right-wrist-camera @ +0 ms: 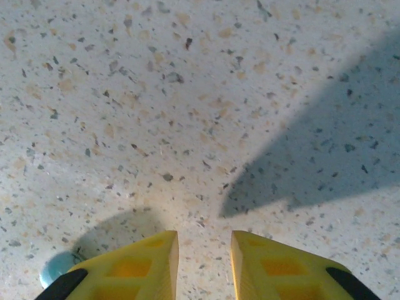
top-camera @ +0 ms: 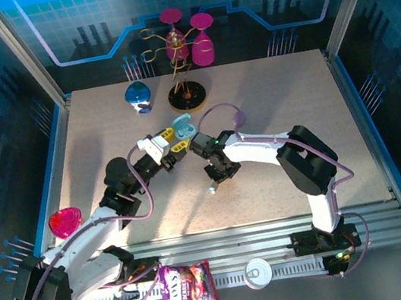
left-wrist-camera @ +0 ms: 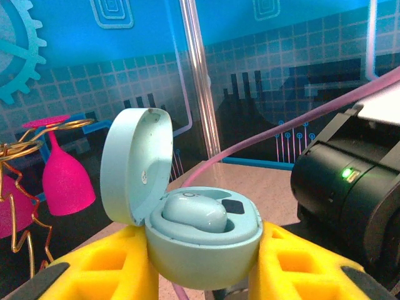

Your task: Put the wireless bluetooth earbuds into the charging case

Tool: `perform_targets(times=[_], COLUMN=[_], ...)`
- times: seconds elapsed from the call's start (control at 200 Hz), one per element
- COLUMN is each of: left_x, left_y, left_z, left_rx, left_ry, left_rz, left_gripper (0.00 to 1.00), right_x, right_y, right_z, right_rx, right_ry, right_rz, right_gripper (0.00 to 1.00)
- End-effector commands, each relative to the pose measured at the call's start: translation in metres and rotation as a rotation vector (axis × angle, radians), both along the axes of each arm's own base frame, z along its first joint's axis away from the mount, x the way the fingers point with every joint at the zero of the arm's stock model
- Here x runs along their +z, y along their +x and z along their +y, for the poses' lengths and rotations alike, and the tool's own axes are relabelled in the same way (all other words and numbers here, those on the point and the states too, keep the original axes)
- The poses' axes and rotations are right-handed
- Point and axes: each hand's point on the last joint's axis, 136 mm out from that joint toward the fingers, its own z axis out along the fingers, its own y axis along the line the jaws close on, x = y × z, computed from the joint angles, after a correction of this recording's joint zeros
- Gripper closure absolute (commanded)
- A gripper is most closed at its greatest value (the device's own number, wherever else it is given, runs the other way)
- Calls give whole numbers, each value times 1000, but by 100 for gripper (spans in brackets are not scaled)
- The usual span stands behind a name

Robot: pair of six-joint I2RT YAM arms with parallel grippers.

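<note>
Now the left jaws pinch an open pale blue pebble-shaped plastic charging case (left-wrist-camera: 203, 256) above mid-table, 1 pale blue earbud (left-wrist-camera: 194, 215) seated inside; the right jaws, slightly spread, hover beside another earbud (right-wrist-camera: 55, 270) on the table (right-wrist-camera: 187, 94).

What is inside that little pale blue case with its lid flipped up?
One pale blue earbud lies in the charging case, on the side nearer the lid. Beside it a dark second pocket looks empty, though the rim hides its bottom.

case (left-wrist-camera: 203, 253): pale blue, lid up | earbud (left-wrist-camera: 194, 214): seated inside | second earbud (right-wrist-camera: 54, 270): loose on table (right-wrist-camera: 187, 94)
</note>
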Motion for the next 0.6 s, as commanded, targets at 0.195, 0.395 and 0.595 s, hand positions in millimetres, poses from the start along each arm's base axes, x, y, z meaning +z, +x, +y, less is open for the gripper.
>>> perform_targets(times=[0.195,0.395,0.595], left_x=[32,31,30], left_y=[-5,-7,-8], left_z=[-1,-1,0], left_rx=[-17,-19,-19], left_ry=[-53,-46,-46], left_rz=[-84,-76,-71], left_gripper=[70,70,70], right_x=[23,13,1], right_y=[-6,-18,-20], right_z=[29,55,51], right_rx=[21,108,115], right_ry=[205,386,383], right_rz=[-2,85,124], right_gripper=[70,68,68])
